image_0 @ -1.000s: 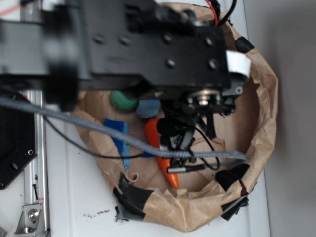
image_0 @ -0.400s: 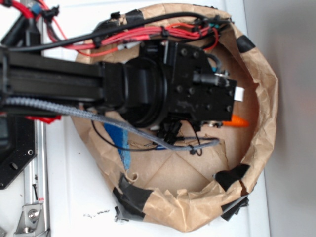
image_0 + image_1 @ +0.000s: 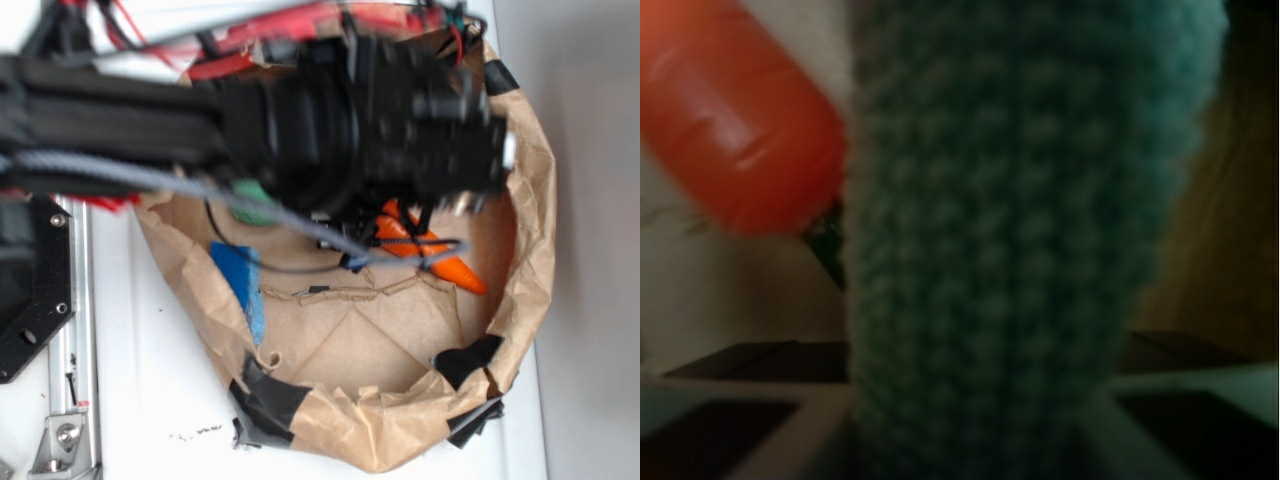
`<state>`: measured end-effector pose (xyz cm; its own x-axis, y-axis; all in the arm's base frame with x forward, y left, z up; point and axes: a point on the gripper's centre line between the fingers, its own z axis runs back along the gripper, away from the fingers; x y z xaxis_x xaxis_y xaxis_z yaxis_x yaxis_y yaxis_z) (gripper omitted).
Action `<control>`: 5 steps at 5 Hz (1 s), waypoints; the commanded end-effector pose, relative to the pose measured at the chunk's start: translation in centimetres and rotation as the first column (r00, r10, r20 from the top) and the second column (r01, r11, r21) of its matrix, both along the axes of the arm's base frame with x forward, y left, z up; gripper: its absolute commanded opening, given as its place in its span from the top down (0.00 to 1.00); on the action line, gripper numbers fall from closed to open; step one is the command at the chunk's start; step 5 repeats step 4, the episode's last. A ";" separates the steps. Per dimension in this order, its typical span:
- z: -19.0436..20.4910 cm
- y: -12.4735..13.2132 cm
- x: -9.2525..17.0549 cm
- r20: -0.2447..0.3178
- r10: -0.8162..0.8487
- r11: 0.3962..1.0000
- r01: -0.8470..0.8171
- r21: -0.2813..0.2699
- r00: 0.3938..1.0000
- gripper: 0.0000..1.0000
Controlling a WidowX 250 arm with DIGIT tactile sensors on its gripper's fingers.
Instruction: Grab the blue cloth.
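Blue-green knitted fabric, the blue cloth (image 3: 1020, 240), fills the centre of the wrist view from top to bottom, out of focus and cut off at both edges. It rises from between two dark gripper fingers (image 3: 730, 410) at the lower corners, so the gripper (image 3: 980, 440) appears clamped on it. An orange carrot (image 3: 735, 120) lies at upper left, touching the cloth's left side. In the exterior view the cloth is hidden beneath the blurred black arm (image 3: 300, 110), which crosses the upper frame; the gripper itself cannot be made out there. The carrot (image 3: 440, 255) protrudes below the wrist, centre right. A green ball (image 3: 250, 200) is partly covered by the arm. A bright blue pad (image 3: 240, 285) lies against the left wall of the brown paper basin (image 3: 530, 230).
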<state>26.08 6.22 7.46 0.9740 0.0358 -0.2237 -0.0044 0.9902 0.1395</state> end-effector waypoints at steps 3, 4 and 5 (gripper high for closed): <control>14.7 -4.1 -2.7 0.130 0.322 0.938 -0.297 -0.180 0.938 1.00; 13.9 -4.2 -3.0 0.097 0.330 0.938 -0.315 -0.143 0.939 1.00; 13.9 -4.2 -3.0 0.097 0.330 0.938 -0.315 -0.143 0.939 1.00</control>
